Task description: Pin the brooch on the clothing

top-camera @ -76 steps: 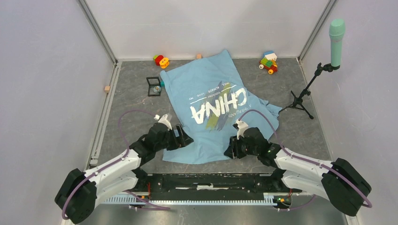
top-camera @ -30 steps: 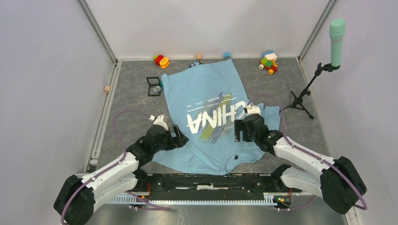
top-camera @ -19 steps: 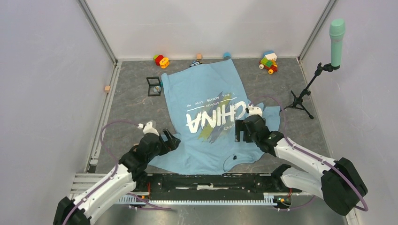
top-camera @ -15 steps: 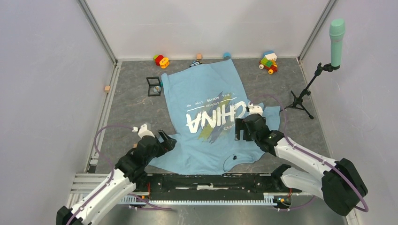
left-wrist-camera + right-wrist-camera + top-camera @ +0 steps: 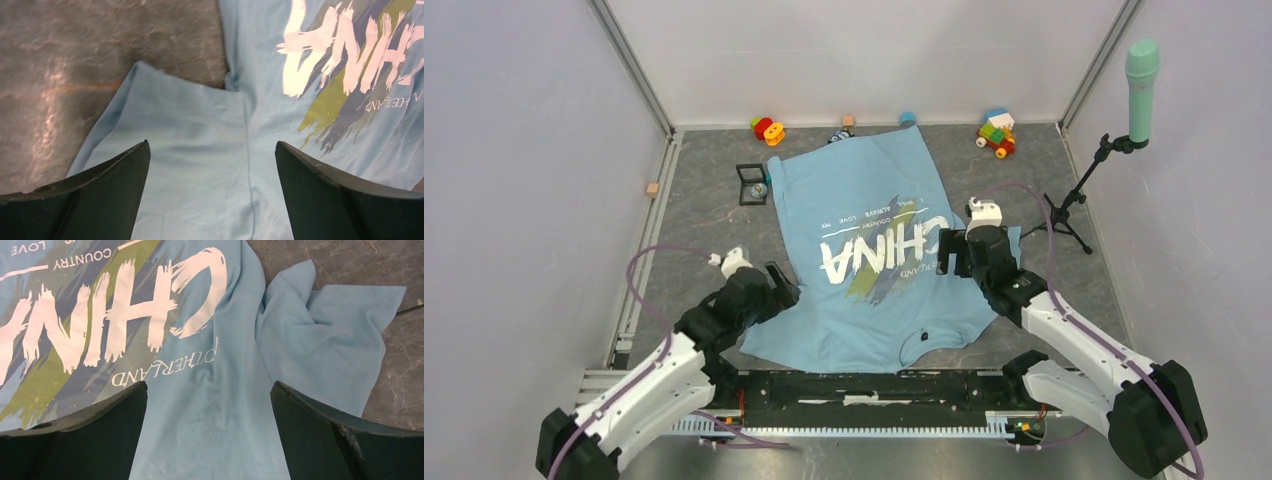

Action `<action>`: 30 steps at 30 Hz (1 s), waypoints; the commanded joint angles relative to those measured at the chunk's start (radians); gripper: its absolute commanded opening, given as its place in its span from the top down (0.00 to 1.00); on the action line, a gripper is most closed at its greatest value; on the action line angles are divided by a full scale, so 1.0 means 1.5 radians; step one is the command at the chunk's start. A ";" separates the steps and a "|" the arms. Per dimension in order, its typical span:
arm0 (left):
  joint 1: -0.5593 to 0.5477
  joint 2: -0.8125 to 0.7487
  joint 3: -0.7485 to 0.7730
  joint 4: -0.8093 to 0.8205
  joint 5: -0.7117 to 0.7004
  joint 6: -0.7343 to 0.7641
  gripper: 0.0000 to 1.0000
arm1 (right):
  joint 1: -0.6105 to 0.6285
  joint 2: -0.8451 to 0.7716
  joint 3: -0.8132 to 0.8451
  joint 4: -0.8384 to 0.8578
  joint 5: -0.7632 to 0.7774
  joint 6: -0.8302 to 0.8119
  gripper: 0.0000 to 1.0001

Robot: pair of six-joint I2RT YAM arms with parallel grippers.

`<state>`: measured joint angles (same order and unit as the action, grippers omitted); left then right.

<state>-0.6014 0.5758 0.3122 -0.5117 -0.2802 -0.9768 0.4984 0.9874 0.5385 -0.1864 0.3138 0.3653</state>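
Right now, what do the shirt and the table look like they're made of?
The shirt looks like soft knit cloth, maybe cotton: it is matte, with folds and a rumpled sleeve. Its white letters look like flat printed ink. The table has a grey, marbled top with a slight sheen. Whether it is stone, laminate or a mat, I cannot tell.

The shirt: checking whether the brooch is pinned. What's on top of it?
Only print and a small dark spot show on the shirt; the brooch sits at the black frame box beside it. Anything under the cloth is hidden.
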 commanded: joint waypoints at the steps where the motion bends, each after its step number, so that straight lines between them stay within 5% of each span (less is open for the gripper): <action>1: 0.003 0.175 0.127 0.078 0.018 0.109 0.00 | -0.007 -0.012 -0.021 0.069 -0.052 -0.045 0.02; 4: 0.003 0.299 0.199 0.065 0.017 0.179 0.00 | -0.007 -0.018 -0.035 0.078 -0.080 -0.053 0.02; 13: 0.007 0.535 0.296 0.122 -0.008 0.306 0.35 | -0.007 -0.103 -0.096 0.076 -0.060 -0.068 0.04; 22: 0.007 0.493 0.208 0.179 0.009 0.274 0.42 | -0.007 -0.136 -0.139 0.079 -0.088 -0.035 0.04; 30: 0.007 0.480 0.144 0.232 0.047 0.246 0.61 | -0.007 -0.142 -0.133 0.055 -0.050 -0.052 0.05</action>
<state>-0.5949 1.3155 0.5682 -0.2337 -0.2352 -0.5846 0.4896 0.7933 0.3321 -0.1135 0.2047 0.2977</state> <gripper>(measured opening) 0.450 0.955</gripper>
